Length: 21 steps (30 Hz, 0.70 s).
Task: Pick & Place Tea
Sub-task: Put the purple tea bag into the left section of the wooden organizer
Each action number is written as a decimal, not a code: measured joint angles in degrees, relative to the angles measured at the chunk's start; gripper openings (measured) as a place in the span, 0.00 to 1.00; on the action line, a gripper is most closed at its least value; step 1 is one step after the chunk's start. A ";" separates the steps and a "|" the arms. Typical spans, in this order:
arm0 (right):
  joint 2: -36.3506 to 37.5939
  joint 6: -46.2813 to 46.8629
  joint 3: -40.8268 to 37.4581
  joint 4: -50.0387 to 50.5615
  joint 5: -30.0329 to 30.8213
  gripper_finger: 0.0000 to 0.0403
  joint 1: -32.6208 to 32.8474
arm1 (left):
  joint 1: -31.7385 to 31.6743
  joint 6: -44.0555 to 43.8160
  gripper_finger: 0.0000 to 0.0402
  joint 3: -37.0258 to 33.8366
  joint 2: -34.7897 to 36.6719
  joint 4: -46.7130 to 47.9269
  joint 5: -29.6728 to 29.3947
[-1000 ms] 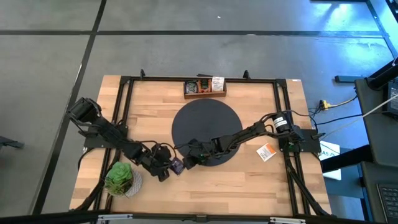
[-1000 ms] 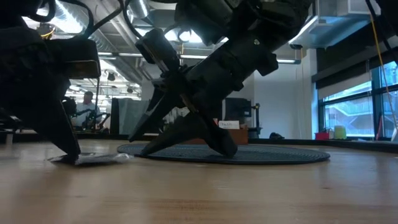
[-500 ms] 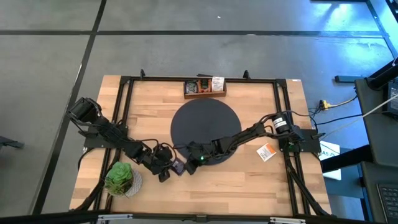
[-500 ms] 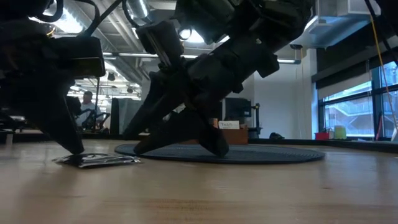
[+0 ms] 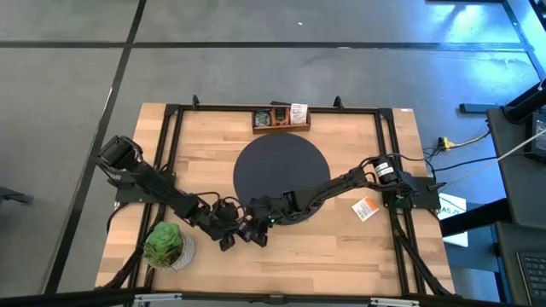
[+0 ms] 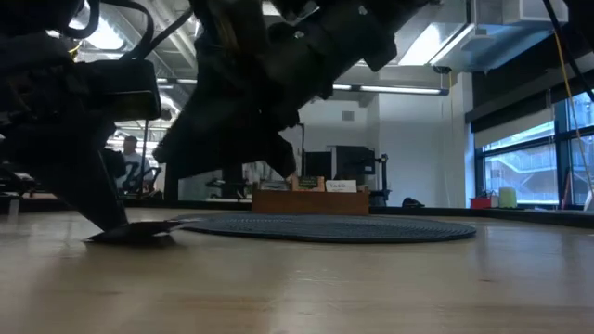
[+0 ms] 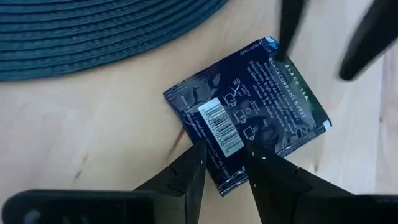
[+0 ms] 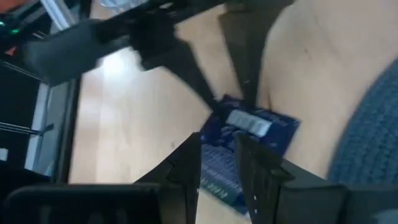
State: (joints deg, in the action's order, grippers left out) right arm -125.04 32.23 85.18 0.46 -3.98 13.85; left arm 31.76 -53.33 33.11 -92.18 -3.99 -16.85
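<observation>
A dark blue tea packet (image 7: 249, 106) lies flat on the wood just off the near rim of the black round mat (image 5: 281, 175). It also shows in the high view (image 5: 246, 231) and the right wrist view (image 8: 249, 140). My left gripper (image 7: 224, 149) (image 5: 230, 236) stands on the packet's barcode side, its fingers a narrow gap apart. My right gripper (image 5: 257, 234) (image 6: 246, 153) hovers open above the packet's other side, clear of the table. Its fingers (image 7: 289, 28) straddle one corner. An orange and white packet (image 5: 365, 208) lies flat at the table's right. My left gripper comes down on the packet slantwise from the table's left. Its fingertips (image 7: 200, 149) rest on the packet's edge strip beside the barcode (image 7: 217, 121). In the low view a finger (image 6: 109, 209) meets the flat packet (image 6: 139, 232). The packet lies wholly on the table.
A wooden box (image 5: 280, 120) holding more tea packets sits at the far edge. A green leafy plant (image 5: 166, 243) stands near the left arm at the near left. The black frame rails (image 5: 171, 136) run along the table's sides. Bare wood lies along the near edge.
My right gripper has risen off the table by the mat's near rim, and now hangs over the dark packet. My left gripper has stayed on the packet.
</observation>
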 joint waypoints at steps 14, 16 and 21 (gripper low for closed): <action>0.07 11.15 0.40 6.90 -2.24 0.30 -1.10 | 0.01 0.30 0.28 0.07 -6.32 -10.69 1.60; 0.07 12.71 0.38 10.40 -3.81 0.35 -1.49 | -0.01 0.28 0.28 0.03 -6.32 -10.71 1.76; 0.07 14.24 -0.19 13.98 -5.05 0.54 -1.51 | 0.00 0.25 0.28 -0.04 -6.32 -10.85 1.59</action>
State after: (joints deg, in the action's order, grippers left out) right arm -124.97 46.47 84.99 14.44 -9.03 12.34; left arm 31.76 -53.08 33.07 -98.50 -14.84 -15.26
